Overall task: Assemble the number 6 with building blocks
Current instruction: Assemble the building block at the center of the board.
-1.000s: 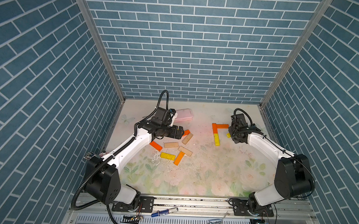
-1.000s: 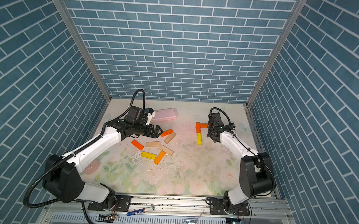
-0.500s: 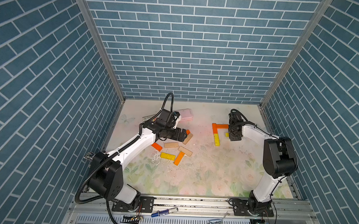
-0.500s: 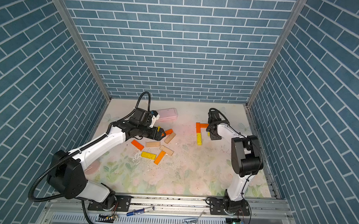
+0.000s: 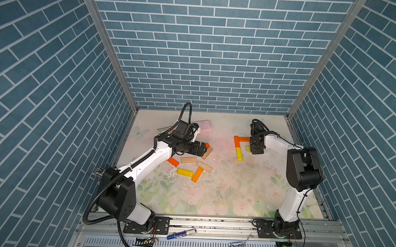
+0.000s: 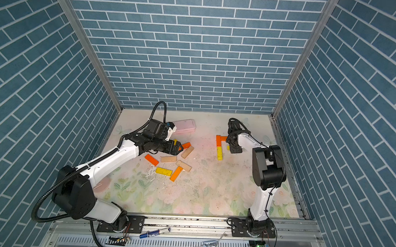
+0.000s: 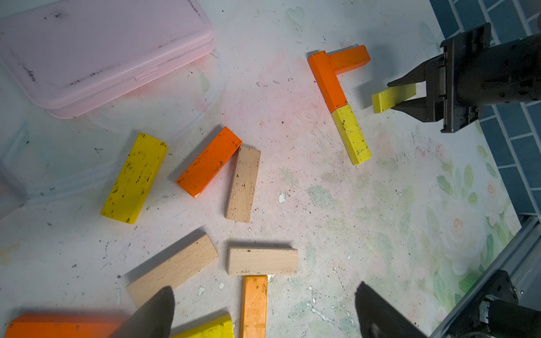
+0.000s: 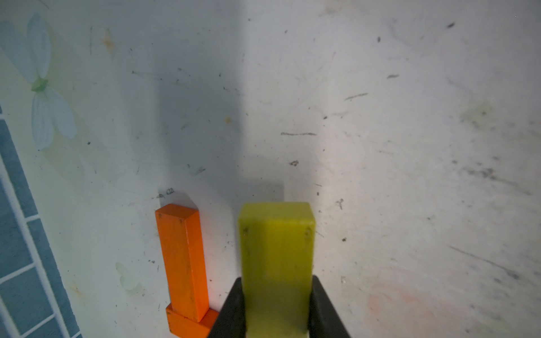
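An orange block [image 5: 244, 139] and an orange block [image 5: 237, 141] form a corner, with a yellow block [image 5: 239, 154] continuing the long side; this is part of the number 6. My right gripper [image 5: 252, 149] is shut on a yellow block [image 7: 392, 98] just beside that corner, also in the right wrist view [image 8: 276, 257]. Whether the block touches the mat I cannot tell. Loose building blocks lie left of centre: tan [image 7: 262, 260], tan [image 7: 243, 183], orange [image 7: 209, 162], yellow [image 7: 134, 178]. My left gripper [image 7: 263, 316] hangs open above them, holding nothing.
A pink case [image 5: 203, 127] lies at the back, behind the left arm, on the mat. Blue brick walls close in three sides. Bare flowered mat [image 5: 235, 187] stretches toward the front rail.
The right arm has folded its elbow up and inward while keeping the yellow block by the orange corner. The left gripper has shifted right over the loose blocks, still open.
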